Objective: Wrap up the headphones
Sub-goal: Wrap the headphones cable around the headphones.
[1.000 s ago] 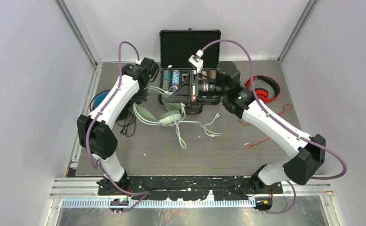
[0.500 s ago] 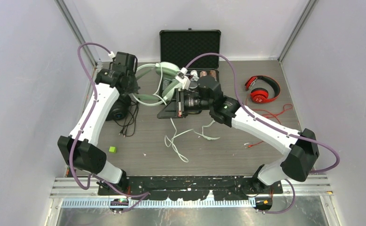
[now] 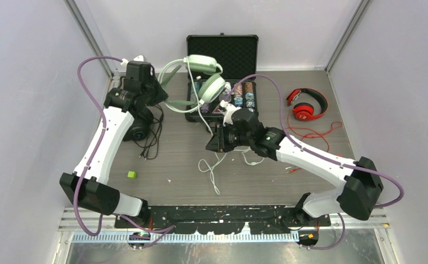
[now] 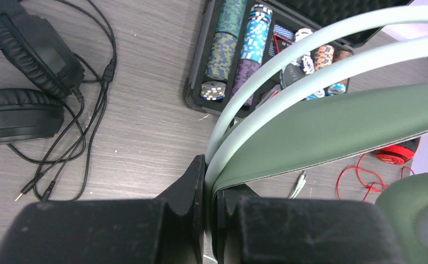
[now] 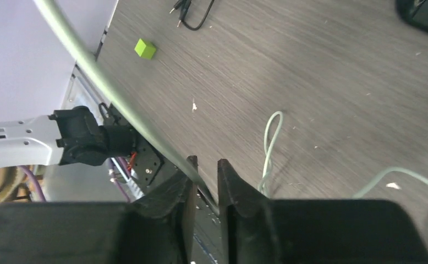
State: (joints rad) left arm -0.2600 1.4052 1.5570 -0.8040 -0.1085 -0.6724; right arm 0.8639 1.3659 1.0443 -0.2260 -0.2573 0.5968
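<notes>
The left tool [image 4: 207, 165] is clamping the band of the pale mint-green over-ear headphones [image 3: 203, 71] and is holding them up in the air over the open black foam-lined case [image 3: 223, 49] at the back of the grey wood-grain worktop [image 3: 173, 159]. A second ago they were already being held, lower down in front of that case. Their white cable [image 3: 209, 165] is now hanging from an ear cup down to the right tool [image 5: 205, 165], with the slack trailing in loops on the worktop. That tool has been dropping away from the case towards the middle. Its fingers are standing slightly apart, with the cable running loosely through the gap rather than being pinched. I'd say the cord is being drawn out straight for winding. No turns are sitting round the band yet, so the wrapping looks barely begun. The glossy red headphones [image 3: 305, 104] and the bulky black headphones [image 3: 137, 129] are lying untouched at either side.
</notes>
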